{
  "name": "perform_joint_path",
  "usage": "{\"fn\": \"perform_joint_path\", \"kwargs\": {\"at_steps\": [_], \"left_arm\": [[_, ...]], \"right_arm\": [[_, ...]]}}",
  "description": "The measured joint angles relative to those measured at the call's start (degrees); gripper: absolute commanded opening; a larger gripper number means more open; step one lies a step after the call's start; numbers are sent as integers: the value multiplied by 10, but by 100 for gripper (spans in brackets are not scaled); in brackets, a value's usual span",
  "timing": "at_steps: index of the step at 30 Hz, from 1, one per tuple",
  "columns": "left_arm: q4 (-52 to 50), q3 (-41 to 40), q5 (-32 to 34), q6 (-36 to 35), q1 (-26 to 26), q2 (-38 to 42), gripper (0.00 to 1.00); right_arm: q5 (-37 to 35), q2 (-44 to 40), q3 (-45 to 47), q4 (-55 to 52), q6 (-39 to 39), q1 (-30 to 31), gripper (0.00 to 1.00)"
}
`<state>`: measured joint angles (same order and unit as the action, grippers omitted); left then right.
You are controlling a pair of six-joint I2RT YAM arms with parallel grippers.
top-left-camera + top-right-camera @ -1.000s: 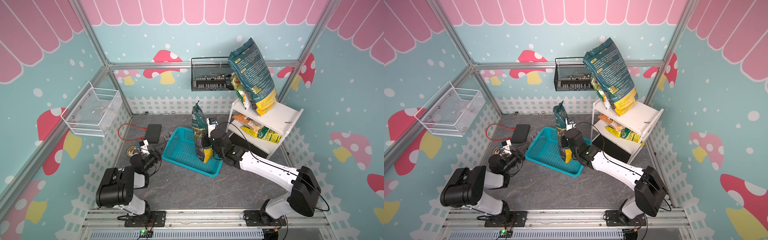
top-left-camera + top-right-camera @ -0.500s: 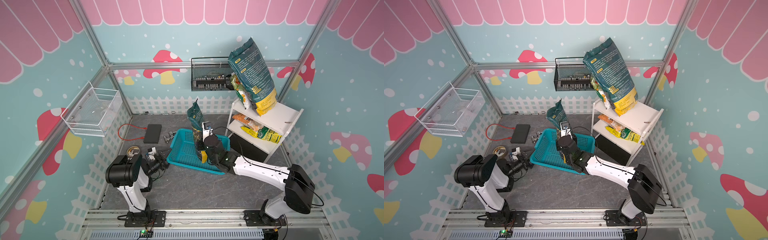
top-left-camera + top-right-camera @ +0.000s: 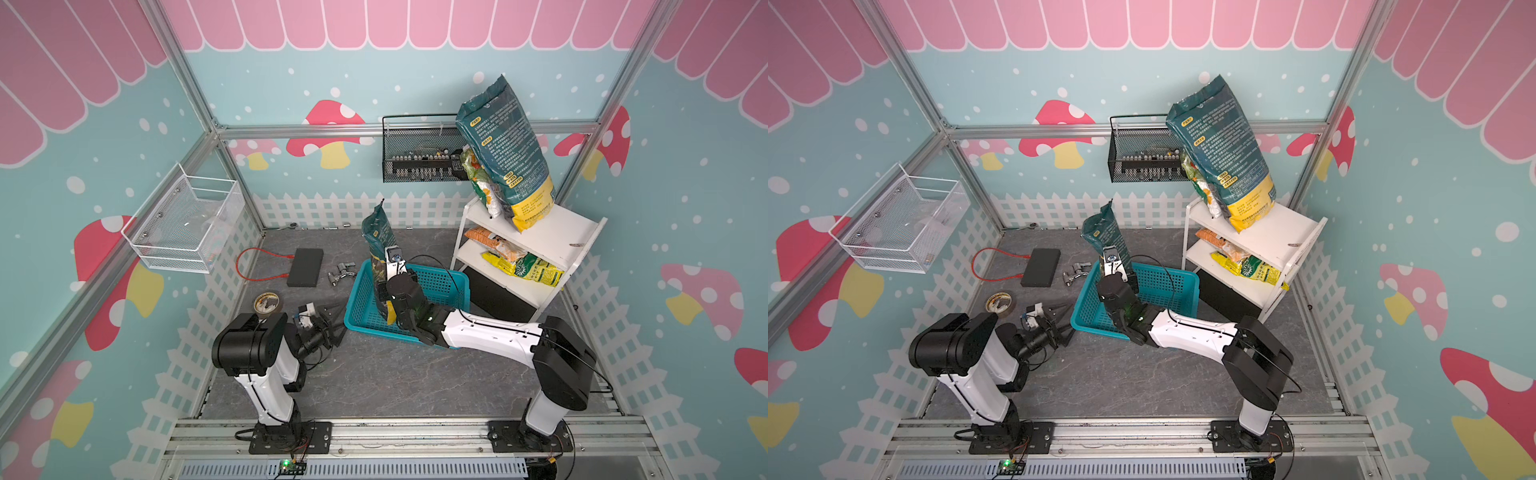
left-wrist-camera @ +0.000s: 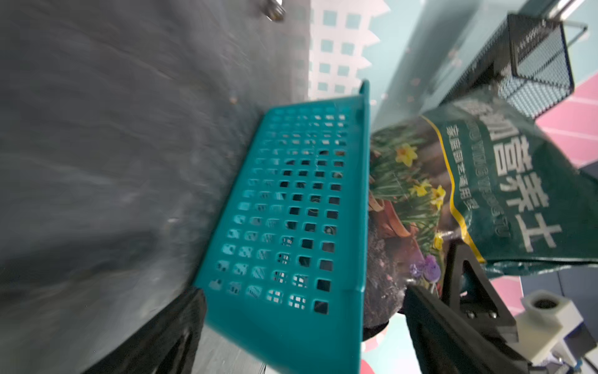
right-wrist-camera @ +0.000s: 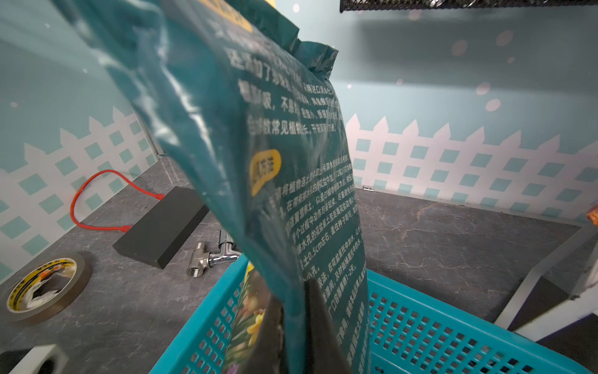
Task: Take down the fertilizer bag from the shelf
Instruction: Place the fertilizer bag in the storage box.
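Right claw (image 3: 384, 291) is pinching shut on the small green bag (image 3: 377, 241), holding it upright w/ its bottom inside the teal basket (image 3: 440, 286) at frame center. Left claw (image 3: 332, 328) is sitting open at the basket's left edge, lower-center. Shelf (image 3: 552, 237) is standing center-right, just beside the basket, w/ a big green bag (image 3: 509, 153) leaning on its top board & yellow packets (image 3: 523, 268) on the middle tier.

Dark green bag (image 4: 504, 181), front: large white characters "营养土". Back (image 5: 291, 181), above the right gripper: white Chinese print, including "0.5cm".
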<state>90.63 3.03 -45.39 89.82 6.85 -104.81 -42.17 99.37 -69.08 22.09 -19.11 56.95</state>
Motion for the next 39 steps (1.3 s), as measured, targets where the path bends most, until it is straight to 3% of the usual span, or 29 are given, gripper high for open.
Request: {"fn": "perform_joint_path", "kwargs": {"at_steps": [4,8,11,15,19,27,33,36,39], "left_arm": [[0,-11,0,0,49,17,99],[-9,-2,-3,-21,56,75,99],[-141,48,0,-97,55,178,99],[-384,127,74,-226,39,365,99],[-495,139,137,-297,18,491,99],[-588,139,149,-327,15,434,99],[-619,139,165,-342,15,471,99],[-626,139,176,-348,15,499,99],[-631,139,186,-353,15,515,99]], "right_arm": [[-27,23,-6,32,17,0,0],[-50,66,-38,52,31,1,0],[-57,90,-51,71,39,0,0],[-67,123,-72,102,56,5,0],[-87,154,-85,152,96,13,0],[-199,267,-158,348,301,50,0],[-270,357,-260,457,471,68,0],[-274,363,-268,445,486,69,0],[-248,356,-254,389,447,69,0]]}}
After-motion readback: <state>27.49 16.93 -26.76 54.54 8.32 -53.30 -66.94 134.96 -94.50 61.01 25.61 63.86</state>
